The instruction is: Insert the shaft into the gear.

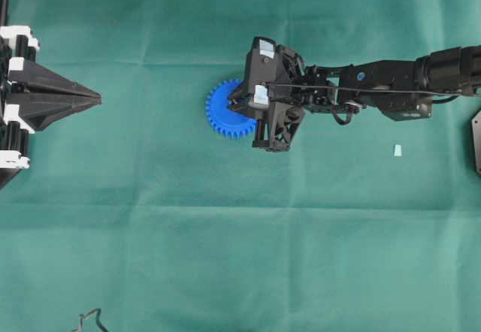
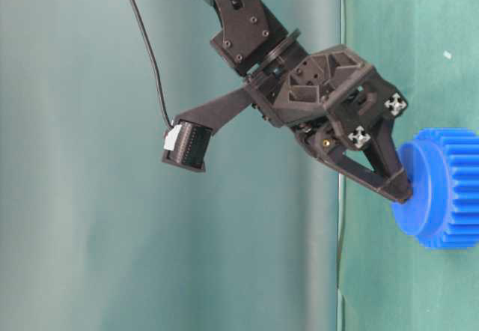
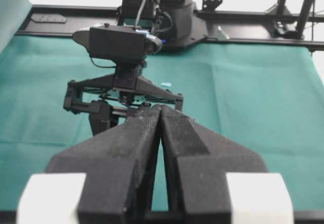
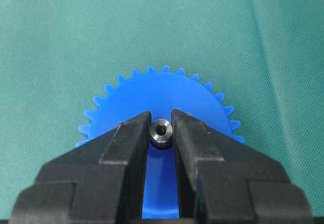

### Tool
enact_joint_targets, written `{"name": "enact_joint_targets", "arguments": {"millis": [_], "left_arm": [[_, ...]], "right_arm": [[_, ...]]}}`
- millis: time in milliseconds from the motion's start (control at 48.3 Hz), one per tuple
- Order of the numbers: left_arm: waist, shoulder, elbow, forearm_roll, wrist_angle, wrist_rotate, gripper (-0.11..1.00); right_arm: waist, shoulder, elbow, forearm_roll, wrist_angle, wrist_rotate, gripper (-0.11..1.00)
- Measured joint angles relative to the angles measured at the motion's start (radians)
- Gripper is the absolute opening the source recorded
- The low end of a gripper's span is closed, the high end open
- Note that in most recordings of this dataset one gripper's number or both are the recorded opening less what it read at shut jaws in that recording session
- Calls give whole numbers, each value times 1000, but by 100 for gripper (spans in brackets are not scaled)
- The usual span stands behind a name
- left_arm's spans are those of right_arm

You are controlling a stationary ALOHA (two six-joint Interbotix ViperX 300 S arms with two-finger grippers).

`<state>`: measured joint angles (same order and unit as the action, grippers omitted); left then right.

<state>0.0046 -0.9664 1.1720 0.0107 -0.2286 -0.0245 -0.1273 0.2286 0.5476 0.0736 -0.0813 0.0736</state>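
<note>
Right hand [image 4: 161, 127] is pinching the shaft [image 4: 161, 131] upright at its fingertips, right over the hub of the gear [image 4: 167, 95], so the pin can drop straight in; gear sits flat on the bench [image 1: 225, 234]; left hand [image 1: 94, 99] is clenched on nothing, well apart.

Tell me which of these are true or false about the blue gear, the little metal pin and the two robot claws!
1. The right gripper pinches the shaft. True.
2. The gear is red. False: it is bright blue.
3. The left gripper is wide open. False: its jaws are pressed together, holding nothing.
4. The gear lies flat on the green cloth. True.
5. The left gripper touches the gear. False: it sits at the table's left edge, far from it.
</note>
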Motion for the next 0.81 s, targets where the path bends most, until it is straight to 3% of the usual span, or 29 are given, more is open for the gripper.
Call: {"name": "enact_joint_targets", "arguments": {"millis": [124,290,414,600,807], "left_arm": [[0,0,-2,0,0,0,0],[2,0,0,2,0,0,0],[2,0,0,2,-2,2,0],[2,-2,0,2,0,0,0],[2,0,0,0,0,2,0]], "right_arm": [[0,0,0,0,6,0,22],[0,0,0,14,2,5,68],[0,0,0,17,-15,3,95],[3,-49,2,17,-9,0,96],[2,-210,3,-6,63,2,96]]}}
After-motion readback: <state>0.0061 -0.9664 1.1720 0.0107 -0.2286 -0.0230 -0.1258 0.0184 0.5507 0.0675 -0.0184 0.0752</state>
